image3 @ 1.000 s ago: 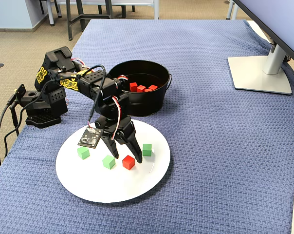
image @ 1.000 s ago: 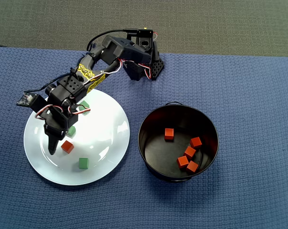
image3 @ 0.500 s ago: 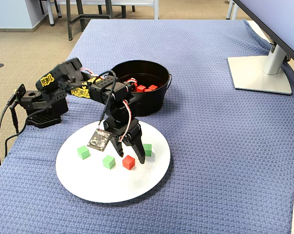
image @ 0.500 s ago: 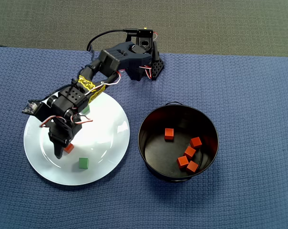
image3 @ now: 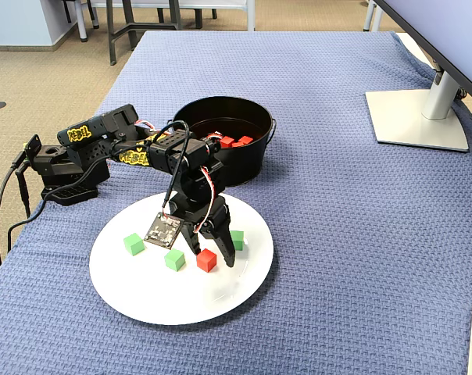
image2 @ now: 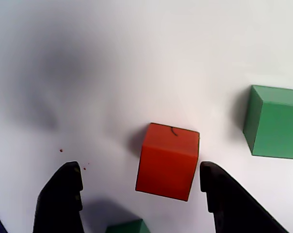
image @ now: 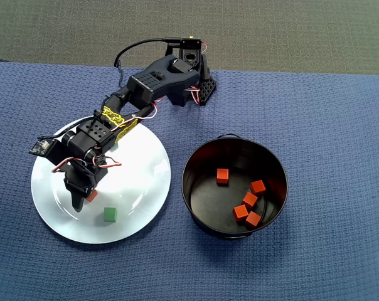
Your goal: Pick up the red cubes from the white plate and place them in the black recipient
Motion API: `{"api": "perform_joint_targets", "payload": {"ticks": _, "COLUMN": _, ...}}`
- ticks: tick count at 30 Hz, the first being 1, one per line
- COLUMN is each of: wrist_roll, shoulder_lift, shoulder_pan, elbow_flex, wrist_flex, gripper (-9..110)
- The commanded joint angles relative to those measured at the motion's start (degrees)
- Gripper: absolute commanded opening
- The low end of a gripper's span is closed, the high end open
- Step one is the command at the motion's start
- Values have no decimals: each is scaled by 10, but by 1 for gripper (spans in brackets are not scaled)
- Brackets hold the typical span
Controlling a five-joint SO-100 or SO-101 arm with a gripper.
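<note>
I see the gripper [image2: 141,194] spread wide and low over the white plate [image3: 220,301], its fingers straddling the last red cube [image2: 168,160] without gripping it. Three green cubes [image3: 134,244] lie on the plate around it. Five red cubes [image: 222,176] sit inside the black pot [image: 196,197], beside the plate.

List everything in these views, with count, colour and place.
Red cube on plate: one, red-orange, between the open fingers.
Red cubes in pot: five, red-orange, on the pot floor.
Green cubes: three, on the plate around the gripper.
White plate: one, left of the pot in the overhead view.
Black pot: one, on the cloth.
Blue cloth: one, covers the table.
Monitor stand: one, silver, right edge of the fixed view.
Arm: one, black.
Gripper: one, open, straddling the red cube.
</note>
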Motion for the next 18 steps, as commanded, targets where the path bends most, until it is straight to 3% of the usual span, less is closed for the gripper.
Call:
{"api": "perform_joint_targets", "payload": {"ticks": 1, "wrist_roll": -11, "shoulder_lift": 4, "shoulder_pan": 0, "elbow_flex": -40, "wrist_flex": 3, "gripper": 22}}
{"api": "perform_joint_targets", "payload": {"ticks": 5, "wrist_roll": -11, "shoulder_lift": -8, "shoulder_pan": 1, "elbow_flex": -58, "wrist_flex": 6, "gripper": 16}}
{"api": "perform_joint_targets", "payload": {"ticks": 9, "wrist_roll": 0, "shoulder_lift": -4, "shoulder_pan": 2, "elbow_flex": -58, "wrist_flex": 6, "gripper": 1}}
{"api": "perform_joint_targets", "payload": {"ticks": 18, "wrist_roll": -2, "shoulder_lift": 77, "shoulder_pan": 14, "elbow_flex": -38, "wrist_flex": -3, "gripper": 0}}
